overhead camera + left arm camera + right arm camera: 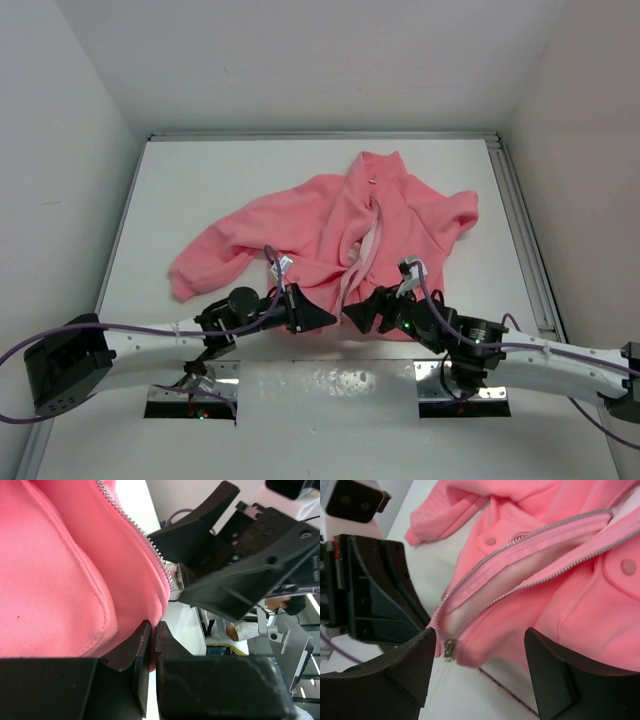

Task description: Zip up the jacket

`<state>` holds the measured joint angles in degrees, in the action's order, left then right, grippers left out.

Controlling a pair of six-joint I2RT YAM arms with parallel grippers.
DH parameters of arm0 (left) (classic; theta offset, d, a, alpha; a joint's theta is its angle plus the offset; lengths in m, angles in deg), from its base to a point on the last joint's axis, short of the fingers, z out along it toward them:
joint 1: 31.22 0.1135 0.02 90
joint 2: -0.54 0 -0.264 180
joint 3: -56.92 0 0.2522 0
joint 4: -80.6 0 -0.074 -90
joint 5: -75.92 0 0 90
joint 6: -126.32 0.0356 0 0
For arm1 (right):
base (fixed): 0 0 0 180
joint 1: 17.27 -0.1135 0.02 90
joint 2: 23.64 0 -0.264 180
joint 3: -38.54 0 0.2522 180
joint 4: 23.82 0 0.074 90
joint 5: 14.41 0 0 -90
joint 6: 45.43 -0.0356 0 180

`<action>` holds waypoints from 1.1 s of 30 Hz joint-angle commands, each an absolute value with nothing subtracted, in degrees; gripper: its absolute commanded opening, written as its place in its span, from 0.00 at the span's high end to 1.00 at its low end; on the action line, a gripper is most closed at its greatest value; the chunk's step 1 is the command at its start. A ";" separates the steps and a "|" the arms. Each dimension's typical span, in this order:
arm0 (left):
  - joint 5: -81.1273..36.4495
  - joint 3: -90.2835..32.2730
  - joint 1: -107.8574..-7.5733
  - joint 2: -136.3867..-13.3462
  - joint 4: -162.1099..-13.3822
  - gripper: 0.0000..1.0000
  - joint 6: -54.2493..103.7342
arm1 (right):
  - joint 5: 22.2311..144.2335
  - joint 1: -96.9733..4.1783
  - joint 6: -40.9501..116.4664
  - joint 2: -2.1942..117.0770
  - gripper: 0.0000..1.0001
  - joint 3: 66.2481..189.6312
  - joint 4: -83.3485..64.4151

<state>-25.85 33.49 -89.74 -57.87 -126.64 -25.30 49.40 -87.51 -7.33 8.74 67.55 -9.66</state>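
White table [200,190] in a white-walled box. The jacket [330,225] lay flat on it, hem toward the arm bases, collar [378,165] at the far end.

Nearest in, the left gripper [152,640] was clenched on hem fabric just beside the bottom of the zipper [520,541], on the left side. The right gripper [480,652] stood released with its jaws wide, framing the bottom end where the slider [449,649] sat. Nothing was in it.

The teeth looked joined only at that bottom end, and the two rows spread apart toward the collar. I judged the zip-up barely begun.

I read the step in hand as getting the right jaws onto the slider or its pull. To do it well:
- Come in square on the metal, not the fleece, and close on the pull alone.
- Use the left clamp as the anchor so the hem is taut.
- Draw straight along the tooth line, away from the bases.

Risk: the front panels lay rumpled further up, and slack there could jam the slider.
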 commanded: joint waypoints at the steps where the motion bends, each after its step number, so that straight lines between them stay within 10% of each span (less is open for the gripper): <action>1: -28.75 33.76 -90.28 -58.00 -130.82 1.00 -26.35 | 53.18 -87.58 -12.37 6.08 0.30 71.03 -1.80; 10: -28.14 34.29 -90.28 -57.73 -132.05 1.00 -26.43 | 60.55 -87.50 -15.53 3.69 0.72 70.41 -0.22; 17: -28.84 34.90 -90.28 -57.64 -133.72 1.00 -26.87 | 62.14 -87.58 -15.37 5.71 0.37 68.57 -2.67; 33: -30.78 36.92 -90.28 -57.21 -138.90 1.00 -29.15 | 59.51 -87.58 -14.49 5.10 0.52 60.13 -19.28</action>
<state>-28.08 36.60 -89.74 -58.29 -132.45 -27.49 60.65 -87.53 -13.97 5.51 61.26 -12.21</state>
